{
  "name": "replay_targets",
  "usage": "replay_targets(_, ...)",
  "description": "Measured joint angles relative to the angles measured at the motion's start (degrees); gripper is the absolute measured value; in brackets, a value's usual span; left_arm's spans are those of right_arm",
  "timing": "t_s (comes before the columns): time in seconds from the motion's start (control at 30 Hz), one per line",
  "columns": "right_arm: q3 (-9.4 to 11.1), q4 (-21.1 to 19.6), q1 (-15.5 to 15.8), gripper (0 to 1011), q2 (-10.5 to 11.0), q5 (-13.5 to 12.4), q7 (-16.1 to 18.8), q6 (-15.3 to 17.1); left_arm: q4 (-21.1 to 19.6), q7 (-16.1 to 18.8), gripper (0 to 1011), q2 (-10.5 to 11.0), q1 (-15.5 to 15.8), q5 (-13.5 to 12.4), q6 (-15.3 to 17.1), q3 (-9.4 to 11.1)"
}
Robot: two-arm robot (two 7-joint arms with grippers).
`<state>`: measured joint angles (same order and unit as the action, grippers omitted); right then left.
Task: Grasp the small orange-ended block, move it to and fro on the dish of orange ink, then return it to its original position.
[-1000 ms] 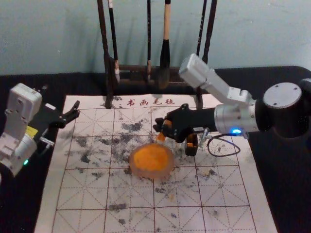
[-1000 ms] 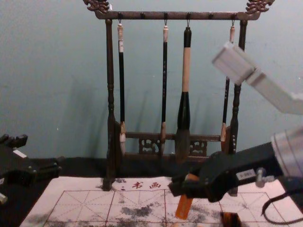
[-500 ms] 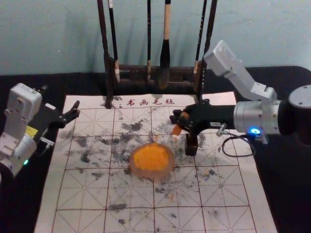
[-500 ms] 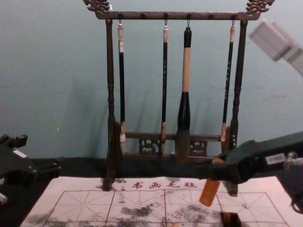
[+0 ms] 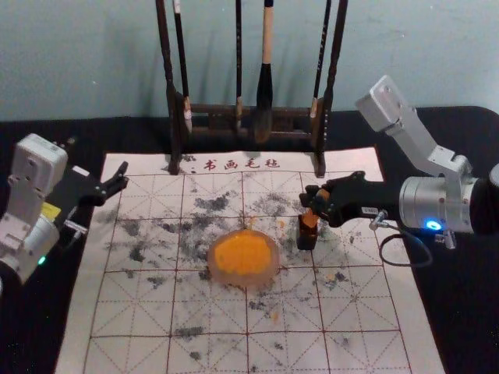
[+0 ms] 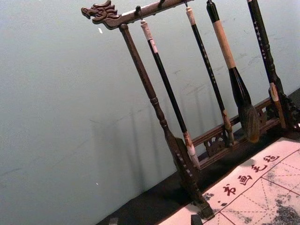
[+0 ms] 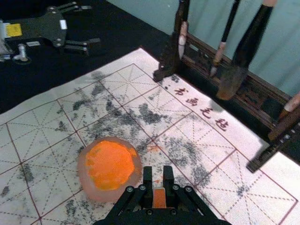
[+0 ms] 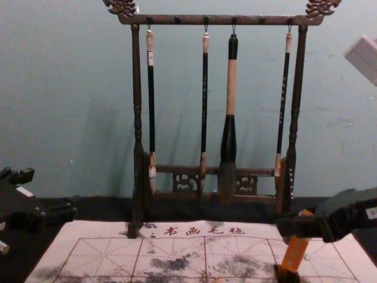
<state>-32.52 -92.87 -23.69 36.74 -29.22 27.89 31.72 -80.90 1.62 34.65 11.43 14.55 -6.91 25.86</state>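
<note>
I face a plain blue-green wall (image 8: pixel 76 88), faintly scuffed, with soft, dim shadows falling across it near the rack. Below it I see a black tabletop (image 5: pixel 460 304), and on that a whitish mat (image 5: pixel 351 354) with dark red gridlines, red characters along its far edge and scattered grey-black stains. Near the wall I have a dark wooden rack (image 8: pixel 136 106) standing upright, its top bar carved at the ends, four brushes (image 8: pixel 151 106) hanging from it.
</note>
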Motion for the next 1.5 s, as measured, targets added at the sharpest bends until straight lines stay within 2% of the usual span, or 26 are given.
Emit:
replay_targets(0.37,0.4,0.8,0.4,119,-0.2,-0.6,-1.1,0.9,0.0,0.0,1001,0.0,0.0,0.0,0.0,0.0)
replay_targets(0.7,-0.3,2.6,-0.5,119,-1.4,-0.6,-1.1,1.0,0.0,0.0,1002,0.0,0.0,0.0,0.0,0.0)
replay_targets(1.5,-1.1,5.4,-1.4,119,-3.1,0.9,-1.4,1.0,0.0,0.0,1001,0.0,0.0,0.0,0.0,0.0)
